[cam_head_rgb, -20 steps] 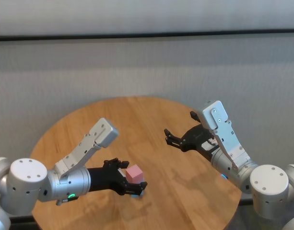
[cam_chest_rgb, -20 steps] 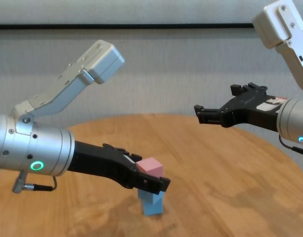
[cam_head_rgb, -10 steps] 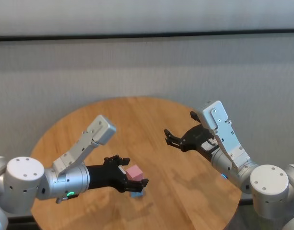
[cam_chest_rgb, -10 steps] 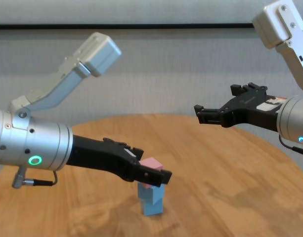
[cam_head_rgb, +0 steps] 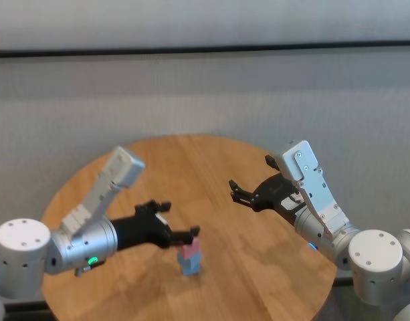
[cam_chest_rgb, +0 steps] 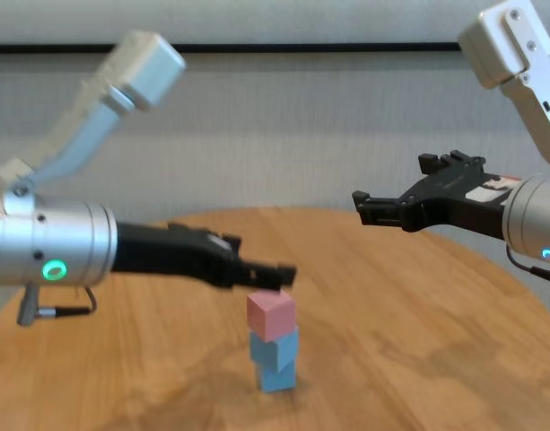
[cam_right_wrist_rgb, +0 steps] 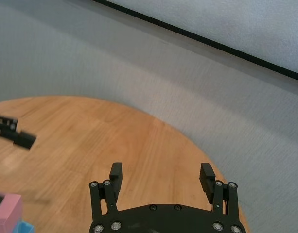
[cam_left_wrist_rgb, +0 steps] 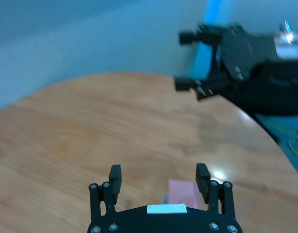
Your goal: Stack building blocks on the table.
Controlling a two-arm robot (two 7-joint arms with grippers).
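Blocks are stacked three high near the front of the table (cam_chest_rgb: 418, 296): a pink block (cam_chest_rgb: 271, 315) is sat on top of a blue block (cam_chest_rgb: 275, 347), and that one is on a second blue block (cam_chest_rgb: 276, 374), slightly twisted against each other. The left gripper (cam_chest_rgb: 261, 272) is held just above the pink block, not touching it, jaws spread open with nothing between them. In the left wrist view the pink top is seen below, between the fingers (cam_left_wrist_rgb: 114, 174). The right gripper (cam_chest_rgb: 391, 205) is parked up in the air well off to the right, jaws open too and empty.
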